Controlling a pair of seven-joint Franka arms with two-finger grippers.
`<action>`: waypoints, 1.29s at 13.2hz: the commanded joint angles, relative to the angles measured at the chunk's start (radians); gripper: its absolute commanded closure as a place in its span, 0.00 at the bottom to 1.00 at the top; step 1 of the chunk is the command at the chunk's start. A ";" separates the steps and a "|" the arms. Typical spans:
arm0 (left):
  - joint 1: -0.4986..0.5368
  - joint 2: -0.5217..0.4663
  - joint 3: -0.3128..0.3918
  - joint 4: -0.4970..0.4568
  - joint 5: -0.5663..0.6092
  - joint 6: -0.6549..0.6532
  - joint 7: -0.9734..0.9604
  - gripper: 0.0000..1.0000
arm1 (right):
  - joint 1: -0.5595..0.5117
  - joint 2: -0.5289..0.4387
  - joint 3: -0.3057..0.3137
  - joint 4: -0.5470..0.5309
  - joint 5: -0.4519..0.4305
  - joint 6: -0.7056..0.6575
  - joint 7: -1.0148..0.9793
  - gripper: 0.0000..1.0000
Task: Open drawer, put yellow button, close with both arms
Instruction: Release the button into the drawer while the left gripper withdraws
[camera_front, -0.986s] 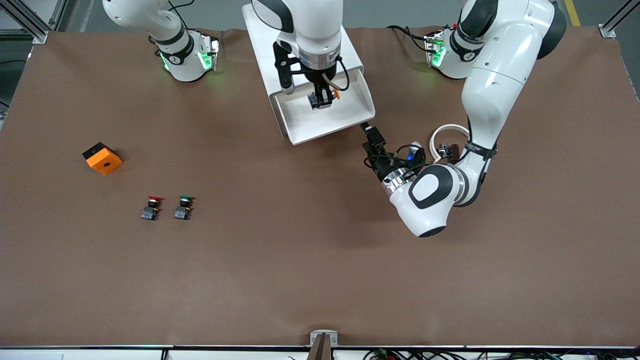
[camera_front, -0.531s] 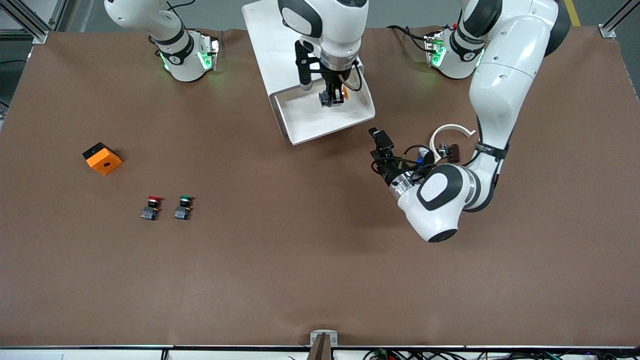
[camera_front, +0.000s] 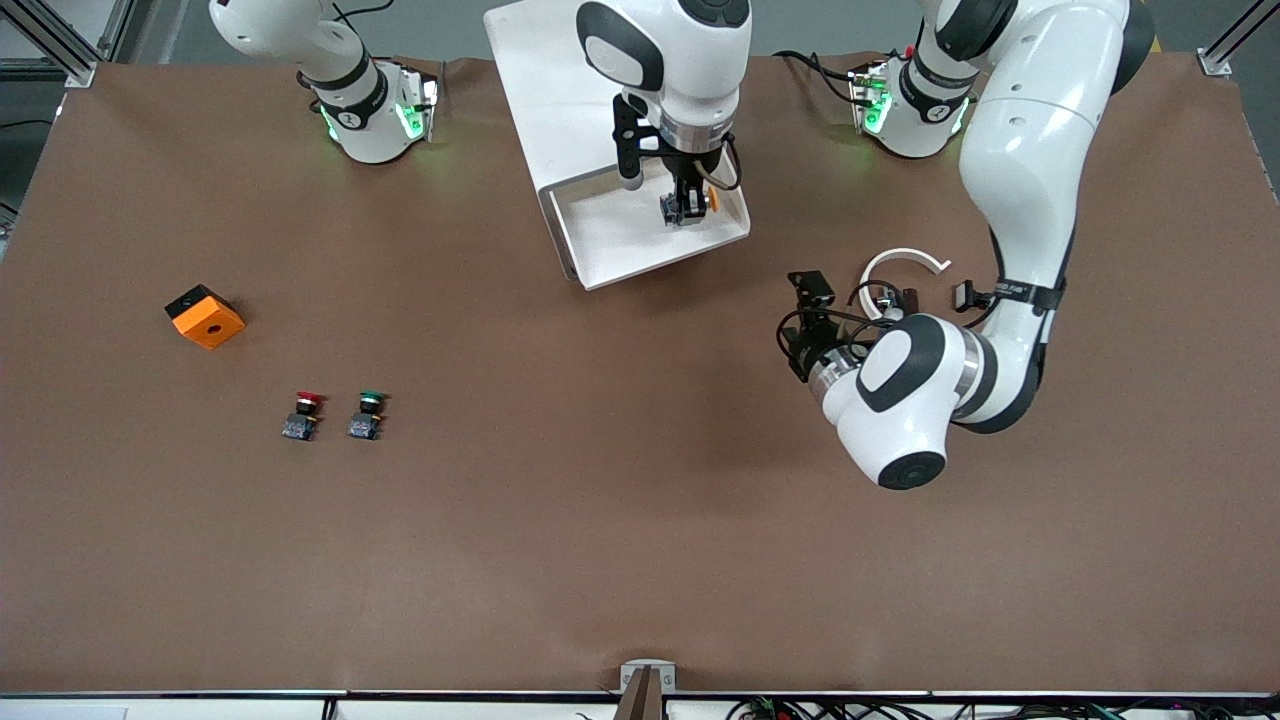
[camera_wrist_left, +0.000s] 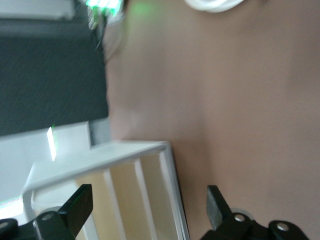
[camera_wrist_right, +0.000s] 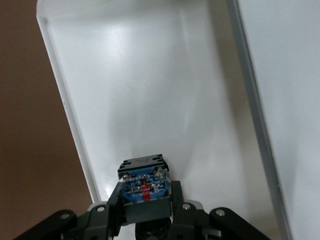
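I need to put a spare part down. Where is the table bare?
Bare table runs along the edge nearest the front camera, and between the green button and the left tool. It is crowded at the open drawer, where the right tool holds the yellow button.

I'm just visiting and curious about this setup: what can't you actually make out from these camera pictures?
- Yellow button: in the front view the right gripper, shut on it over the open drawer, hides most of it; in the right wrist view only its bluish base shows.
- Lower drawers: blurred in the left wrist view, where the picture's edge crops the open left gripper.
- Red-capped button and green-capped button: too small for detail.
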 joint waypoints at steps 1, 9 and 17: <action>0.053 -0.041 -0.008 -0.007 0.107 0.017 0.204 0.00 | 0.013 0.038 -0.010 0.044 -0.014 0.010 0.037 1.00; 0.085 -0.136 0.007 -0.016 0.408 0.173 0.726 0.00 | 0.008 0.043 -0.010 0.047 -0.006 0.011 -0.055 0.00; 0.145 -0.223 -0.040 -0.103 0.398 0.437 0.967 0.00 | -0.102 0.023 -0.010 0.179 0.031 -0.272 -0.694 0.00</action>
